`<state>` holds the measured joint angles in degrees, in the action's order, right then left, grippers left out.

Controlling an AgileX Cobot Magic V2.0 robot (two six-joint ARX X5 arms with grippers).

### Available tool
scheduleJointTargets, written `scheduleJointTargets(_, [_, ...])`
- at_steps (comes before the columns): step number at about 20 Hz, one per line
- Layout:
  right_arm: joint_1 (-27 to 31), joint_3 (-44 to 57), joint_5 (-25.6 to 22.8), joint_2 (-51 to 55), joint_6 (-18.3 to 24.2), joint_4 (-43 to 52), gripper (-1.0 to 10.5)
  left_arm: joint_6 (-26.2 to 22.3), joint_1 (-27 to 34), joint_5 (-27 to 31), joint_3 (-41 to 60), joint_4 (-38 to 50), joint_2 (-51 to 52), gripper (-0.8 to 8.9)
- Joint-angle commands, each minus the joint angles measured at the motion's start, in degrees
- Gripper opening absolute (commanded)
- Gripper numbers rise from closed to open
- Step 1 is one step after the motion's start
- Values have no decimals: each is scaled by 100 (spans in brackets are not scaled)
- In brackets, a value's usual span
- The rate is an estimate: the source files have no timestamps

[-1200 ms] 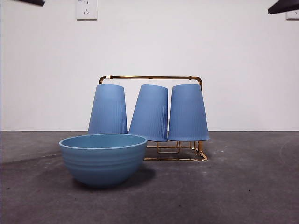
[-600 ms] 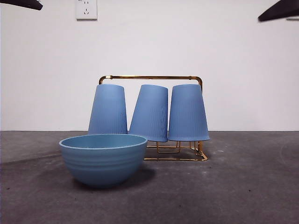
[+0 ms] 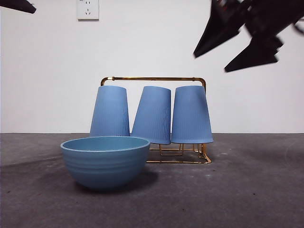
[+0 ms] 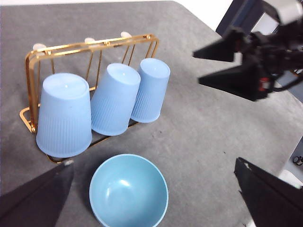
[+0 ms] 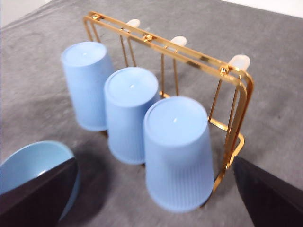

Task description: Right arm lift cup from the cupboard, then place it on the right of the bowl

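1. The right gripper (image 3: pixel 235 50) hangs in the air above the cupboard (image 3: pixel 154 79), up and to the side of its end; its two black fingers (image 3: pixel 213 33) are spread wide and hold nothing.
2. Below the fingers, three cups sit upside down on the cupboard's pegs. The cup (image 5: pixel 177 151) at the end nearest the right fingers is well apart from them.
3. The middle cup (image 3: pixel 153 114) leans; the far cup (image 3: pixel 109 110) stands behind the bowl (image 3: pixel 105 160).
4. The bowl rests on the grey tabletop (image 3: pixel 247 190), in front of the cupboard, farther from the right fingers than any cup.
5. The left gripper (image 4: pixel 156 189) waits high over the bowl, fingers spread wide and empty.
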<state>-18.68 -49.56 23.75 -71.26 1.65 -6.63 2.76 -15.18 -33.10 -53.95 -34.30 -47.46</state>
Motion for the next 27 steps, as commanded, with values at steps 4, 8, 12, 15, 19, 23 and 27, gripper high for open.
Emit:
scheduleJointTargets(4, [-39,-103,-129,-887,-20,986,528,-13,-24,-11,-92,35,-17,626])
scheduleJointTargets(8, [-129,-103,-131,-1296,-131,1567,526,-20,-24,-11,-92,39,-20,626])
scheduleJointTargets(12, [-229,-103,-302,-1534,-164,1773,516,-20,-24,-9,-92,57,-24,626])
scheduleJointTargets(15, [-258,-103,-321,-1626,-164,1853,470,-20,-24,-9,-92,98,-24,626])
scheduleJointTargets(19, [-258,-103,-299,-1801,-168,1882,401,-20,-28,-9,-92,101,-24,626])
scheduleJointTargets(23, [-264,-103,-275,-1821,-170,1945,317,-20,-28,-9,-92,101,-24,626])
scheduleJointTargets(27, [-264,-105,-275,-1821,-282,2039,315,-20,-28,-9,-92,98,-24,626])
